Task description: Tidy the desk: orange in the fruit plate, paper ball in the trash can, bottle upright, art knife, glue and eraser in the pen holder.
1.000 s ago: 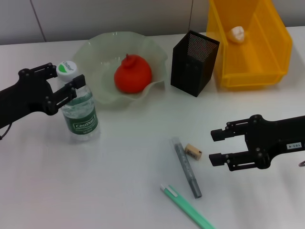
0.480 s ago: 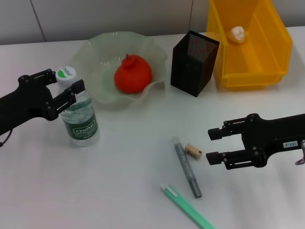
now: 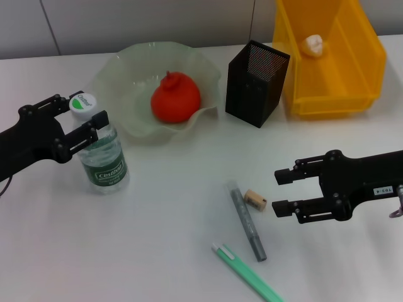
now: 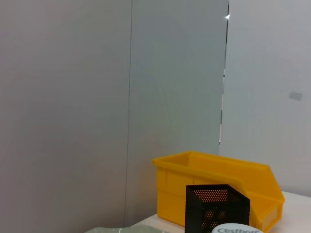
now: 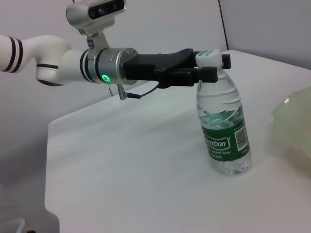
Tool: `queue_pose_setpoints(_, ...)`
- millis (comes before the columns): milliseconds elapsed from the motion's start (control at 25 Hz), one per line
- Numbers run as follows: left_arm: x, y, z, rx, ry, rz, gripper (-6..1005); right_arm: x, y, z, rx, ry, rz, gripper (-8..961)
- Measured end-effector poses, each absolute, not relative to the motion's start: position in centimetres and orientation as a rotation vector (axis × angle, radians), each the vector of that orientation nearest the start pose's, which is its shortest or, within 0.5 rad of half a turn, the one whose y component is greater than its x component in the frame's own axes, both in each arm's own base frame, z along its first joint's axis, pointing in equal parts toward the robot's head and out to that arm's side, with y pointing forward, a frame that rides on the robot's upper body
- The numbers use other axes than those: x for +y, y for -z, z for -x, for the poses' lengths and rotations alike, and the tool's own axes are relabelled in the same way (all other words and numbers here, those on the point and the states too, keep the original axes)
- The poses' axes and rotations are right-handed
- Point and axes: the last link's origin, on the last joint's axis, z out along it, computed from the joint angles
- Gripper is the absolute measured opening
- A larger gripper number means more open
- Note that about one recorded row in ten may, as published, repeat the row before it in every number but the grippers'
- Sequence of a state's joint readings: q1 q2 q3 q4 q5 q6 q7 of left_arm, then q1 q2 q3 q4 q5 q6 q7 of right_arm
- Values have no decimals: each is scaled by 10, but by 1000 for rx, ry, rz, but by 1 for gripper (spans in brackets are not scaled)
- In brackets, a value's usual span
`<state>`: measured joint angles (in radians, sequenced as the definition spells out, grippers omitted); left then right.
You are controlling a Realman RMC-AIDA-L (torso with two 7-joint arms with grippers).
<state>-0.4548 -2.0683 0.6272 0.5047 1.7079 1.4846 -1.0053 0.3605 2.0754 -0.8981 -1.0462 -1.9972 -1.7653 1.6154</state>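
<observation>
Only head-on: eraser [image 3: 255,199] beside right tool [image 3: 280,191].

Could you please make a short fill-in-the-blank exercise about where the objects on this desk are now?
1. The orange lies inside the pale green ____.
2. The paper ball lies inside the ____ trash can.
3. The bottle stands ____ on the desk, with the left gripper at its neck.
4. The eraser lies on the desk between the grey art knife and the ____ gripper.

Missing words: fruit plate; yellow; upright; right
</observation>
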Motion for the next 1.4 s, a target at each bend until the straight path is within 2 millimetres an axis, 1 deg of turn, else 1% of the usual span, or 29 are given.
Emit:
queue_pose_setpoints(160,325,-13,285,-413,888,2388,582,288,-30,-253,608,-518,2930,637)
queue_pose_setpoints(240,323,-14,284,-411,899,2393,774,288,-30,-253,610,-518,2931,637)
queue_pose_setpoints(440,322,-18,285,-419,908,2394,812,288,-29,-253,611,-519,2932,637)
queue_pose_setpoints(520,321,-23,285,-424,919,2385,828,288,-29,-253,611,-518,2932,637)
queue_pose_setpoints(680,314,-44,289,-451,949,2358,858,288,-29,-253,610,-518,2932,637)
queue_pose_setpoints(760,307,-56,291,-458,959,2373,866,289,-30,-252,604,-517,2931,637)
queue_pose_setpoints(840,298,-63,293,-449,968,2408,866,290,-31,-250,604,-515,2930,636)
queue_pose_setpoints(1000,275,-67,295,-405,998,2527,866,296,-37,-243,613,-492,2926,636)
queue_pose_setpoints(1080,264,-65,294,-389,1007,2602,866,300,-40,-237,629,-450,2930,636)
queue_pose_setpoints(1160,257,-62,294,-384,1007,2654,866,307,-44,-228,669,-371,2932,636)
queue_pose_setpoints(1200,257,-62,294,-384,1007,2654,866,310,-45,-224,687,-320,2937,636)
queue_pose_setpoints(1240,252,-57,295,-381,995,2699,866,314,-45,-216,712,-252,2943,636)
queue_pose_setpoints(1400,247,-49,295,-368,973,2734,866,327,-41,-185,790,49,2961,636)
